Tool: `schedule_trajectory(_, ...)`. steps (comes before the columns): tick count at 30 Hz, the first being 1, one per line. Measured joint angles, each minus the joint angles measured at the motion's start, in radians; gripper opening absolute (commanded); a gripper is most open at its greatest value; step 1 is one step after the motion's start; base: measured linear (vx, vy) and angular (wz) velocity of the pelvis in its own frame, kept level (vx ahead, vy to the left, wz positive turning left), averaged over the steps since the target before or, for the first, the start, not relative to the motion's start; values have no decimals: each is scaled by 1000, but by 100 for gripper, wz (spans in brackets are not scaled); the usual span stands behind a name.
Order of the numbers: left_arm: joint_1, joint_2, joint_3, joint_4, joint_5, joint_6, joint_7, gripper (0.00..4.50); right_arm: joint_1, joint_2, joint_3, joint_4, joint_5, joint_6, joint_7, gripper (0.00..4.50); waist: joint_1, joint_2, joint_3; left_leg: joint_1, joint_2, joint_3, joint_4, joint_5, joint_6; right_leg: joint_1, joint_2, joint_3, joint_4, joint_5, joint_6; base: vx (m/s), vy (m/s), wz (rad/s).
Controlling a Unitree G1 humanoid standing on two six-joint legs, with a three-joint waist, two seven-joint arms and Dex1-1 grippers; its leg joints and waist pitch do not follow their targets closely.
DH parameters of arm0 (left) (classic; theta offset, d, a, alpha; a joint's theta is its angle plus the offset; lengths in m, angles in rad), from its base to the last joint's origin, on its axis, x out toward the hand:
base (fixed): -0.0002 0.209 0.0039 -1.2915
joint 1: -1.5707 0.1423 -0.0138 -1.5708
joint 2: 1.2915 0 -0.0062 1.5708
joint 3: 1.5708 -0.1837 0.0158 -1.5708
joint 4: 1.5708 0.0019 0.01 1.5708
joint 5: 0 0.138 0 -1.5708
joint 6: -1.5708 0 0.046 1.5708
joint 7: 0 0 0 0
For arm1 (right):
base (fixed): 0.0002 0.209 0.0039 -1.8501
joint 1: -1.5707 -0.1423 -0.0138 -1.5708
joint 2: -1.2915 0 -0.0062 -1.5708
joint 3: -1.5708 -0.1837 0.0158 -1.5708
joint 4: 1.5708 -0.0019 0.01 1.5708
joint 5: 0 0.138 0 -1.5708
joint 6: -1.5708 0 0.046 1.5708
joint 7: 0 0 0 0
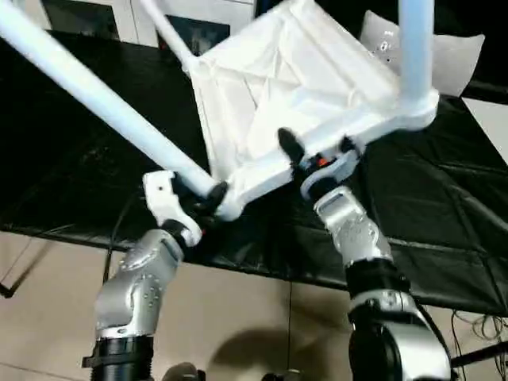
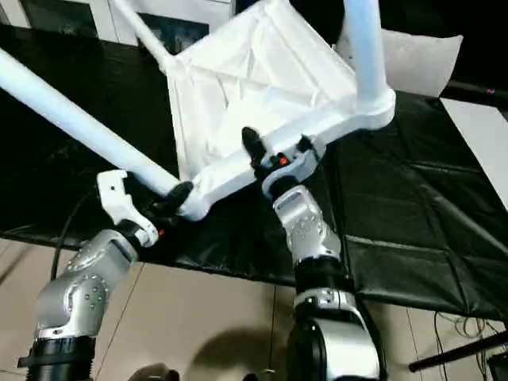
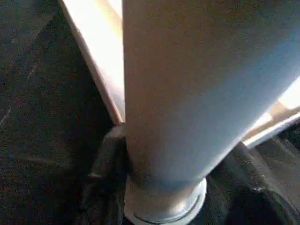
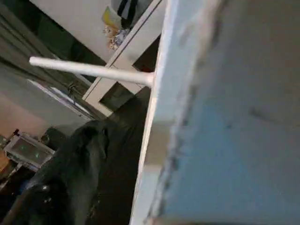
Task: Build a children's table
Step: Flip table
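Claws both grip the tilted white tabletop (image 1: 286,87): left claw (image 1: 208,197) clamped around a leg (image 1: 103,99) at its corner socket, right claw (image 1: 305,155) pinching the near rim.

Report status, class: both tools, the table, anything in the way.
Left tool shut on near leg at its socket. Right tool clamps tabletop edge. Top tilted, three legs fitted. Nothing blocking.

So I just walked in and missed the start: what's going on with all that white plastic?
The robot is assembling a children's table. The white table top is tilted, underside up, over the black table cover. The left gripper grips the base of a leg at the near corner socket, while the right gripper clamps the top's near edge. Legs also stand in the right corner and the left corner.
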Motion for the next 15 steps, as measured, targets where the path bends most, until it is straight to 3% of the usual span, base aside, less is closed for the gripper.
schedule_trajectory(15,5,40,-26,-11,20,1,-19,205,-28,0,-35,116,18,-61,18,257,-8,0,0,0,0,1,0,2,0,-1,0,0,2,0,-1,0,0,0)
